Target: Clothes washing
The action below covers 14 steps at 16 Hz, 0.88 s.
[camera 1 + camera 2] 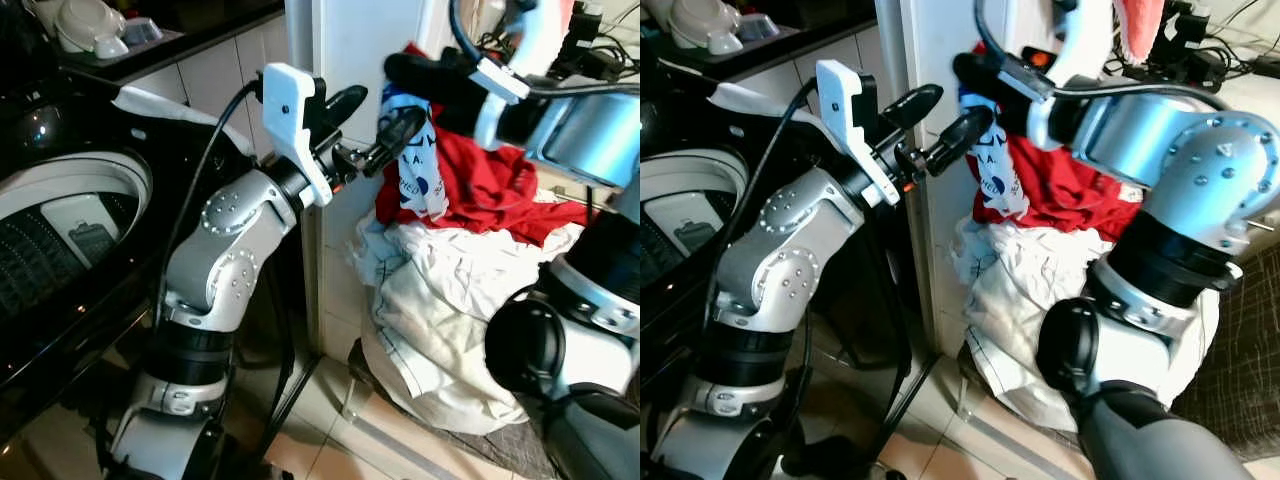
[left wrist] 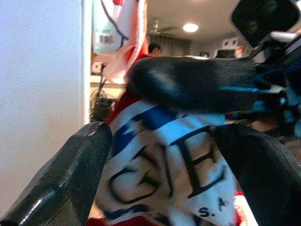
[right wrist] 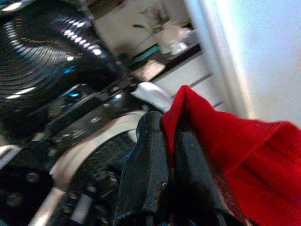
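A red garment [image 1: 480, 180] with a white-and-blue lettered panel [image 1: 420, 165] hangs lifted over a heap of white laundry [image 1: 450, 290]. My right gripper [image 1: 395, 68] is shut on the red cloth's upper edge; in the right wrist view its fingers [image 3: 160, 155] pinch a red fold [image 3: 221, 141]. Raised beside the panel, my left gripper [image 1: 385, 108] is open. The left wrist view has the lettered cloth [image 2: 169, 174] between the spread fingers [image 2: 70, 179], not clamped. The top-loading washing machine [image 1: 50, 230] stands open at the left.
A white pillar [image 1: 340, 40] rises right behind both grippers. A dark counter [image 1: 170, 45] carrying white dishes runs behind the washer. Cables and a plug strip [image 1: 1200, 50] lie at the far right. Tiled floor [image 1: 330, 420] lies below the laundry heap.
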Available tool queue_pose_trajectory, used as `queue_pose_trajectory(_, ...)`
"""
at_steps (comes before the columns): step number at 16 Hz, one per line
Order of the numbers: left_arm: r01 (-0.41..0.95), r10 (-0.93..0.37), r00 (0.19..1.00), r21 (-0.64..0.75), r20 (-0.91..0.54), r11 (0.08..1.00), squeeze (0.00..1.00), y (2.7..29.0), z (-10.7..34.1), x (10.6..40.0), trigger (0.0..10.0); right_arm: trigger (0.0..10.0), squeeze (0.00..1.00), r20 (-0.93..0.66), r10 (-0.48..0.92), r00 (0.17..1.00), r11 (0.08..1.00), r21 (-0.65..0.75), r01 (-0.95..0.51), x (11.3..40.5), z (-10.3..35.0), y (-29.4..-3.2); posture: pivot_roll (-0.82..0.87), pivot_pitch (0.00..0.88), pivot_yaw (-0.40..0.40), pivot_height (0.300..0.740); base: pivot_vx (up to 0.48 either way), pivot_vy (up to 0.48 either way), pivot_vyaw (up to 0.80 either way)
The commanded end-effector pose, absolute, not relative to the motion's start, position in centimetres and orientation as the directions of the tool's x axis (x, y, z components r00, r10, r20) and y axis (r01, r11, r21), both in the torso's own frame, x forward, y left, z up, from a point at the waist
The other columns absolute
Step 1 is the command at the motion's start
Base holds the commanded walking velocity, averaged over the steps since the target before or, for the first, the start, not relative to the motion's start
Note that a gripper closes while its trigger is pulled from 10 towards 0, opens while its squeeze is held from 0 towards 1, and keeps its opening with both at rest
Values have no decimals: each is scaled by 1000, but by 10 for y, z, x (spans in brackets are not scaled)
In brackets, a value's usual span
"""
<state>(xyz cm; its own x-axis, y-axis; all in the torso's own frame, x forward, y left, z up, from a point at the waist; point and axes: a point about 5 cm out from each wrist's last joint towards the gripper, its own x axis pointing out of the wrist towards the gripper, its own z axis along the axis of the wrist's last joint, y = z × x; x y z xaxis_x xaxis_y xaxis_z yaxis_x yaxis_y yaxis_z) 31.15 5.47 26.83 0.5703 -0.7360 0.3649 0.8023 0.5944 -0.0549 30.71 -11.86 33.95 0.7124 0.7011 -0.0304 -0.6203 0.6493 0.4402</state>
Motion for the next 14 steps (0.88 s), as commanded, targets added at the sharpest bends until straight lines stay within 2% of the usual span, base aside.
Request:
queue_pose_trajectory(1,836,-761,517,-42,391,546,522,52,272,305,10000,0,0,-9,746,665,600,442,-667,304,346,-109,-83,0,38,740,0,0,0)
queue_pose_trajectory(2,866,-801,466,-10,376,499,0,46,268,297,10000,0,0,25,780,625,540,478,-693,304,346,-103,-82,0,33,740,0,0,0)
queue_pose_trajectory(5,871,-809,459,-5,368,492,0,42,265,296,10000,0,0,62,799,598,492,504,-710,304,348,-101,-82,0,33,740,0,0,0)
queue_pose_trajectory(8,915,-836,375,-16,401,403,0,37,265,286,10000,0,0,93,826,556,437,516,-737,301,349,-99,-84,0,38,740,0,0,0)
queue_pose_trajectory(10,949,-888,295,0,353,315,0,36,253,277,10000,0,0,143,849,508,371,523,-767,298,353,-99,-93,0,45,740,0,0,0)
queue_pose_trajectory(14,936,-914,319,70,252,346,0,45,237,279,10000,0,0,138,853,504,387,481,-787,296,363,-110,-105,0,42,740,0,0,0)
